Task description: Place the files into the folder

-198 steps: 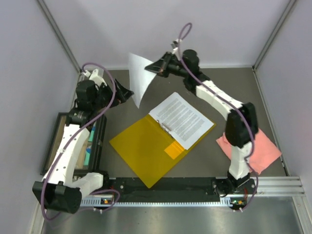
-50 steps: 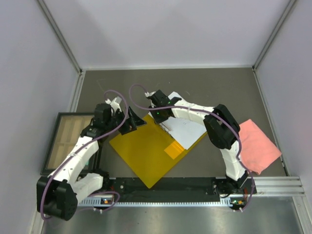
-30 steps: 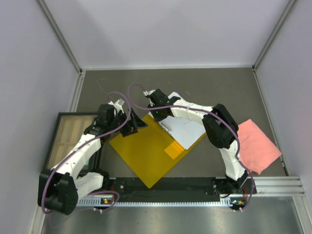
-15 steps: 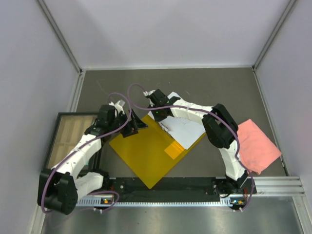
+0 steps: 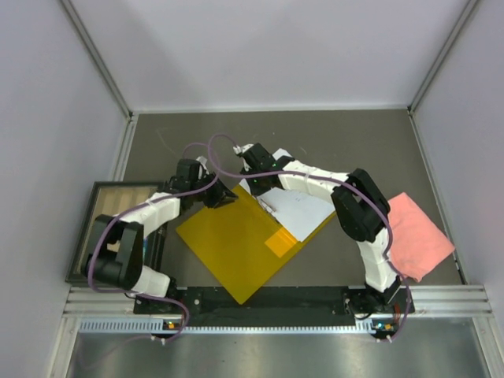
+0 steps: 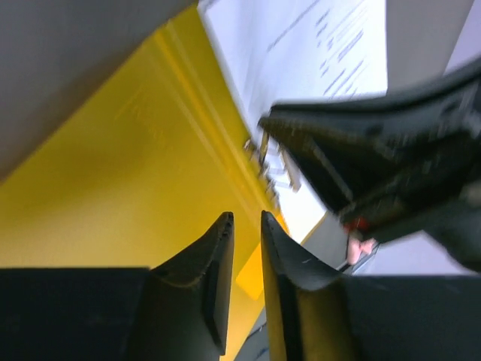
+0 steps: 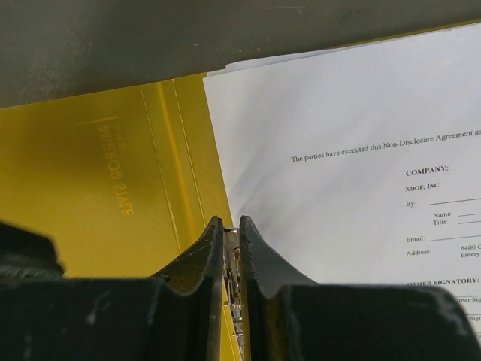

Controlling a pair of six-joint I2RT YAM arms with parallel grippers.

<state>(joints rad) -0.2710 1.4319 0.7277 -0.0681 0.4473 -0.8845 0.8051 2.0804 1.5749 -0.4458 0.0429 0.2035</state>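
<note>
Top view, folder: the folder point(image 5: 228, 248) lies open on the tabletop point(image 5: 339, 142), right in front of both arms, with its spine running diagonally.
Top view, files: the files point(image 5: 305, 211) sit stacked on the folder's right half.
Top view, arms: the left gripper point(image 5: 223, 197) and right gripper point(image 5: 256, 186) both crowd the far end of the spine, really close together.
Top view, extras: the pink cloth point(image 5: 417, 236) is well off to the right and the tray point(image 5: 106, 213) off to the left. Neither is involved.
Left wrist, gripper: it's nearly pinched together with just a sliver of gap, holding nothing, over the yellow left flap beside the spine.
Left wrist, neighbour: the right gripper looms just across, at the metal clip point(image 6: 274, 162). This view is pretty blurry though.
Right wrist, gripper: it's narrow with the clip's metal between the fingers, so it looks like it's pinching it. The sheets' top edges aren't quite flush.
Risk, clip: if it slips free before the sheets are tucked under, they'd just lie loose and could slide out.
Risk, crowding: with the grippers this close, one bump could skew the stack.
Risk, flap: the left fingertips dragging on it could shove the whole folder.
</note>
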